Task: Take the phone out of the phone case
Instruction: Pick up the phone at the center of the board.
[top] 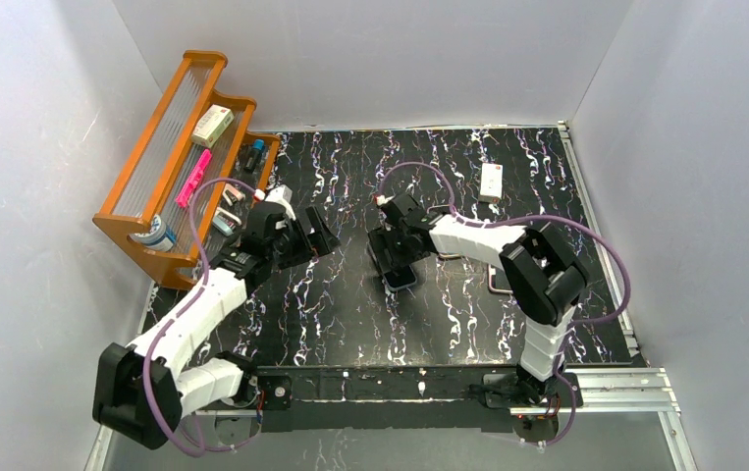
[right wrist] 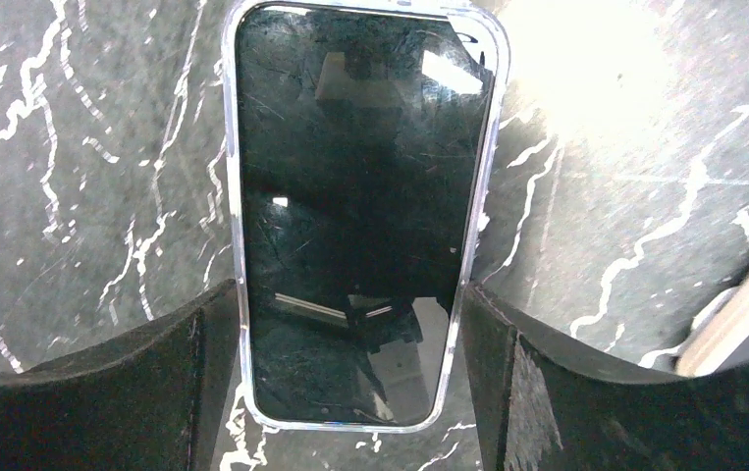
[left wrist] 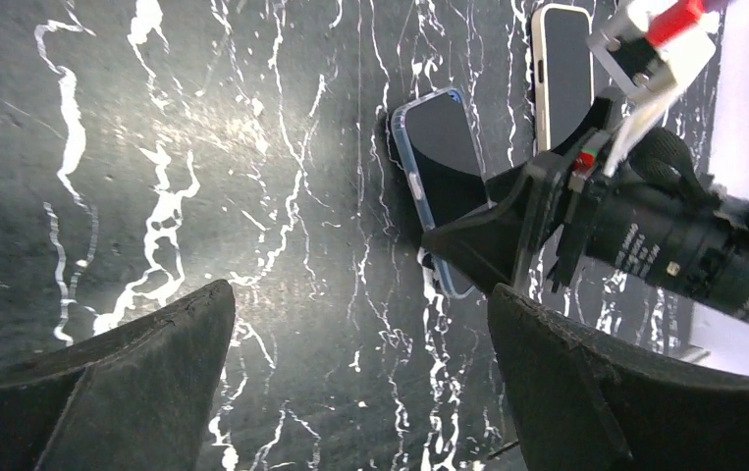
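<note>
The phone (right wrist: 360,196) lies face up on the marbled mat in a clear case (right wrist: 240,255), with its dark screen showing. My right gripper (right wrist: 350,304) straddles its near end, and both fingers press on the case's long sides. In the top view the right gripper (top: 397,261) is over the phone (top: 401,279) at mid table. My left gripper (left wrist: 360,304) is open and empty, above bare mat to the left of the phone (left wrist: 439,157). In the top view the left gripper (top: 313,239) is a short way left of the right one.
A second, white-edged phone (top: 491,182) lies flat just right of the first, and also shows in the left wrist view (left wrist: 561,69). An orange wooden rack (top: 179,157) holding small items stands at the back left. White walls enclose the mat.
</note>
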Tool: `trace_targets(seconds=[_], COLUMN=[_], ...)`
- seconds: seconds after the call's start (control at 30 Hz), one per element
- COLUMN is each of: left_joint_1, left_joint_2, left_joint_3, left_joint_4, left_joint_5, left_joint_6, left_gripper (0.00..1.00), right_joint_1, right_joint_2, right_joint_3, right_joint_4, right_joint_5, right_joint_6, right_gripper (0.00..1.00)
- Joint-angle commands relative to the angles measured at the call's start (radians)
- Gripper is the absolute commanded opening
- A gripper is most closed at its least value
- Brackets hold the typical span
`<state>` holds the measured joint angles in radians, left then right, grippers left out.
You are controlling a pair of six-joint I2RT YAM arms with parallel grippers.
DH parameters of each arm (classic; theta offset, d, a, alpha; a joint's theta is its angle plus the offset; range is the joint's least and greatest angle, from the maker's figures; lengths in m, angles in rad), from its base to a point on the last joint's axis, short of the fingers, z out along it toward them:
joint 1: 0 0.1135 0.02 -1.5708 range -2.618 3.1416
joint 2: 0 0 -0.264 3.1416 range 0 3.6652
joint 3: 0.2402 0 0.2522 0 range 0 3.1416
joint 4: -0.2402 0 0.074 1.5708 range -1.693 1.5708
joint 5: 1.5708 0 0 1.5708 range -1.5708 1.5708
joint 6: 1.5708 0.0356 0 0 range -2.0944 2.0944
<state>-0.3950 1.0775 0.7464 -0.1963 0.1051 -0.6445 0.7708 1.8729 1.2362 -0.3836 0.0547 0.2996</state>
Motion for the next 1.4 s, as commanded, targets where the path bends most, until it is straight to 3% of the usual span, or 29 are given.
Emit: trace_targets(seconds=[0.0,0.13,0.6,0.9,1.17,1.37], left_joint_1=[-0.002,-0.004,-0.025,-0.074,-0.109,-0.11], left_joint_2=[0.062,0.132,0.282,0.316,0.382,0.382], left_joint_3=[-0.019,-0.022,-0.071,-0.085,-0.062,-0.04], left_joint_4=[0.098,0.161,0.483,0.545,0.573,0.579], left_joint_5=[0.095,0.131,0.262,0.229,0.221,0.217], left_joint_6=[-0.099,-0.146,-0.283,-0.324,-0.348,-0.34], left_gripper=[0.98,0.97,0.81,0.69,0.48,0.08], right_joint_1=[0.006,0.006,0.019,0.041,0.045,0.045], right_joint_2=[-0.107,-0.17,-0.308,-0.326,-0.368,-0.363], right_joint_3=[-0.065,-0.135,-0.263,-0.262,-0.315,-0.316], right_joint_4=[0.16,0.264,0.506,0.558,0.646,0.669], right_joint_5=[-0.104,-0.14,-0.157,-0.156,-0.177,-0.165], right_joint_6=[0.041,0.07,0.105,0.098,0.096,0.083], right_gripper=[0.08,0.01,0.01,0.01,0.01,0.06])
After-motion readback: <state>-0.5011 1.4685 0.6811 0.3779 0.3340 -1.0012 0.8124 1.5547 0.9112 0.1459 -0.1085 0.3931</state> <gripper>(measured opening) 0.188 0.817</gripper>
